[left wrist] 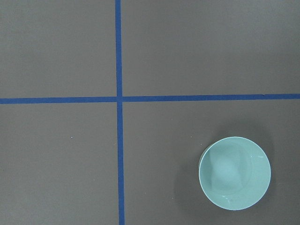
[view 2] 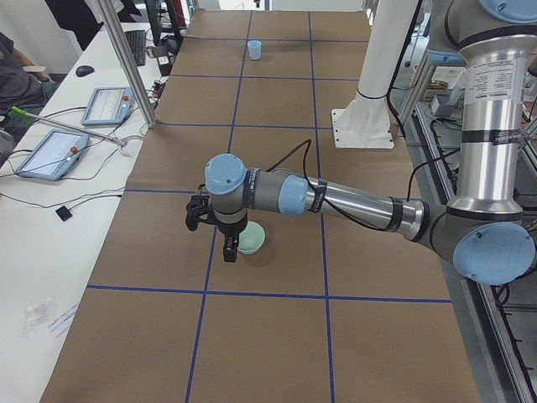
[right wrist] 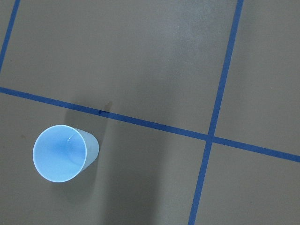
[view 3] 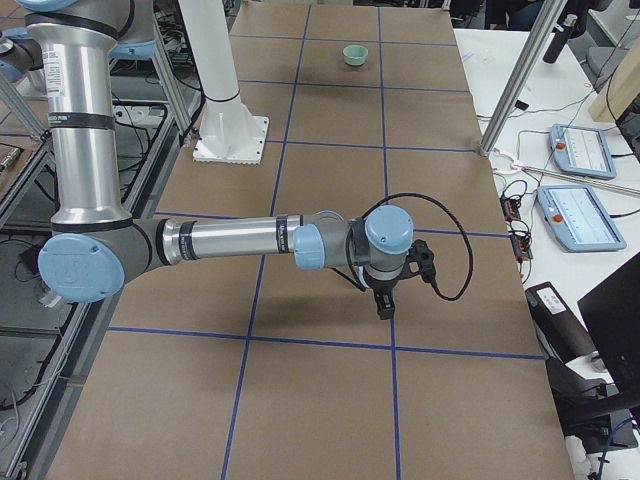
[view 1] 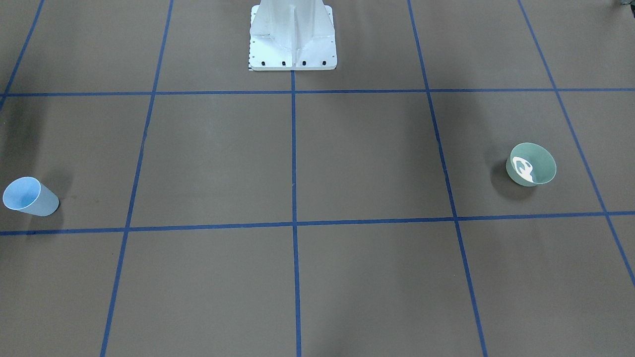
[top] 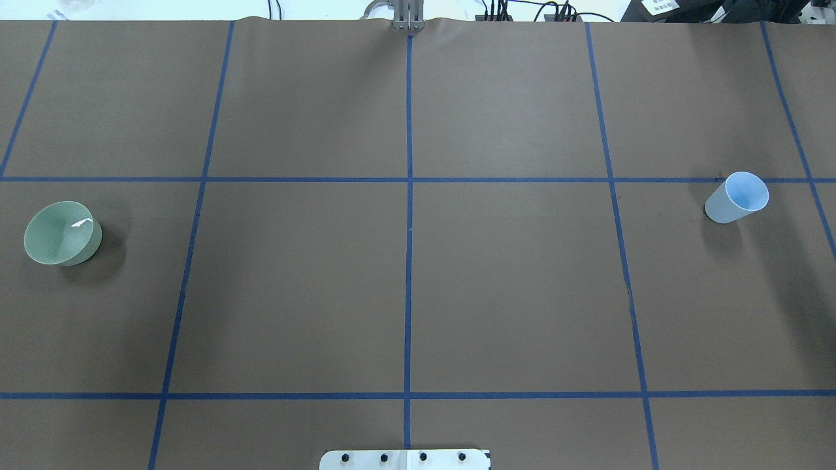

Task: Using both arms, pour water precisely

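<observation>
A green bowl stands on the brown table on my left side, also in the overhead view and the left wrist view. A light blue cup stands upright on my right side, also in the overhead view and the right wrist view. My left gripper hangs above the table just beside the bowl. My right gripper hangs above the table on the cup's side. The cup shows only partly in that right view. I cannot tell whether either gripper is open or shut.
The white base plate sits at the table's near middle edge. Blue tape lines divide the table into squares. Side tables with control tablets and metal posts flank the table's far side.
</observation>
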